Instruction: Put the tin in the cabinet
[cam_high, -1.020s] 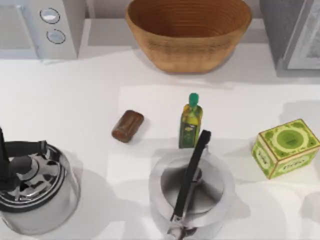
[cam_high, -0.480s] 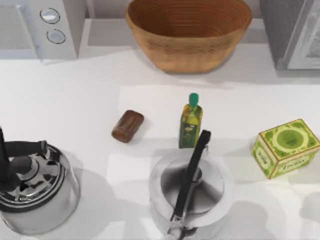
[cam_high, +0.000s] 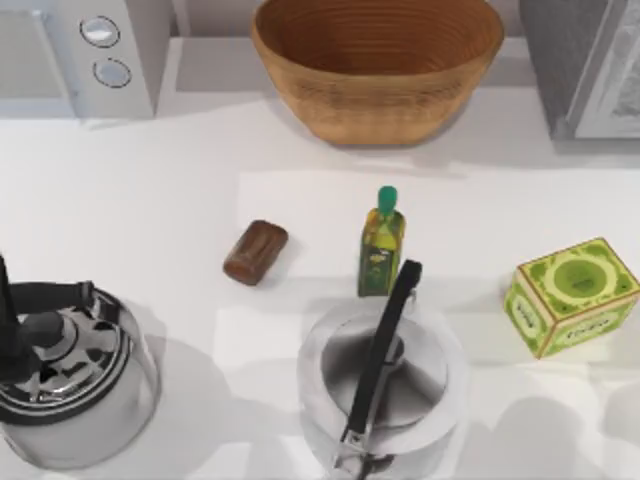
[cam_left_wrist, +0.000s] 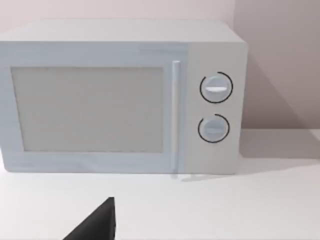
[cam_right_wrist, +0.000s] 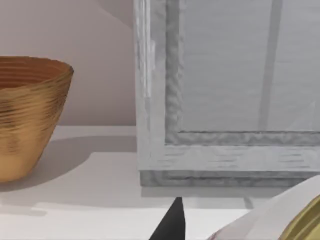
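From above I see a white table (cam_high: 150, 230): microwave (cam_high: 80, 50) back left, basket (cam_high: 378, 65) back centre, cabinet (cam_high: 590, 65) back right. The green tin (cam_high: 570, 295) sits near the right edge, well apart from the cabinet (a bottle (cam_high: 382, 242) stands mid-table). My left wrist view faces the microwave (cam_left_wrist: 120, 97); jaw state I cannot tell. My right wrist view faces the cabinet (cam_right_wrist: 230, 90), basket (cam_right_wrist: 27, 112) beside it; a corner of the tin (cam_right_wrist: 295, 220) shows, and again I cannot tell the jaws.

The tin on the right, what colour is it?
Green, with lighter yellow-green patterned panels; the tin shows best in the top view.
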